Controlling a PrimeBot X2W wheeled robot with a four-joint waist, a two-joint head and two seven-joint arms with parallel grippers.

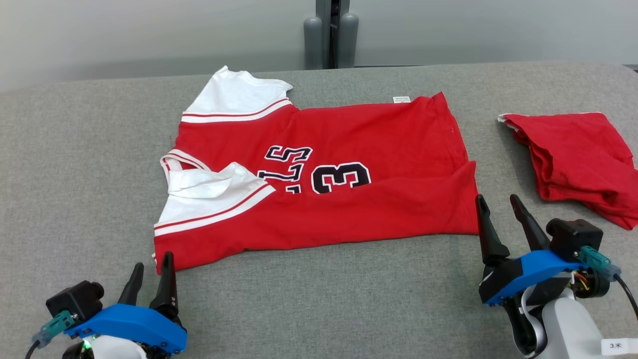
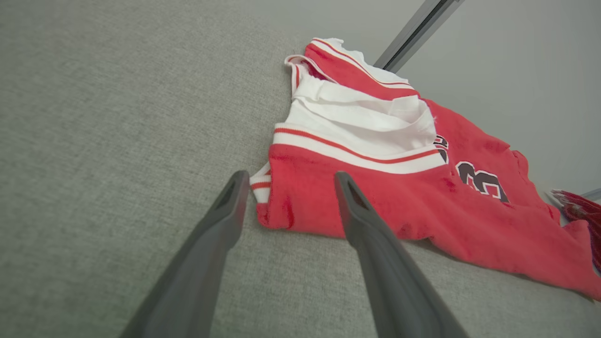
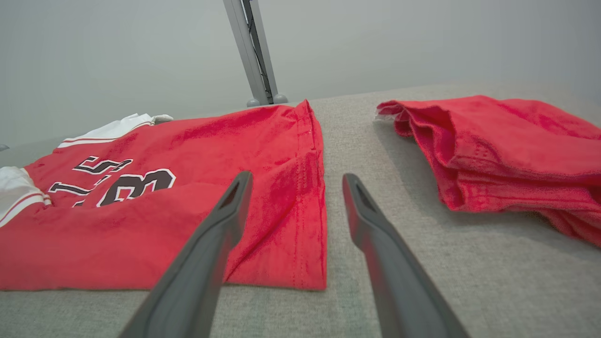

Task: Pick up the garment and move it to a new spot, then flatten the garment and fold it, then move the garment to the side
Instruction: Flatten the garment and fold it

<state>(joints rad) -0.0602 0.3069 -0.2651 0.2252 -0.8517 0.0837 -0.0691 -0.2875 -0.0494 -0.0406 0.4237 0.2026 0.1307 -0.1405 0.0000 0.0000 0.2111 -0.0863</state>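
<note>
Garment (image 1: 319,199) lies spread on the grey padded table (image 1: 75,174), straight ahead of me, collar toward my left and hem toward my right.

My left gripper (image 1: 153,261) sits at the lower left of the head view, its 2 dark fingers pointing away from me and ending right at the garment's near left corner. The fingers are parted with a clear gap and grip nothing. My left wrist view shows that red corner in the gap beyond the tips. I cannot tell whether a tip touches the cloth.

My right gripper (image 1: 497,198) is farther forward at the near right corner, tilted a little to my left. Its fingers are also spread and empty. My right wrist view shows the hem edge running up between them, with the left finger over red cloth and the right finger over bare table.

The garment is a red jersey with white sleeves trimmed in red stripes. Black, white-edged lettering and a 3 sit mid-chest. The near long side is folded over along its length and covers the lower part of the print. 1 white sleeve lies folded on top near the collar. A small white label (image 1: 401,99) pokes out at the far edge.

A folded red cloth (image 1: 578,154) rests well apart on my right.
</note>
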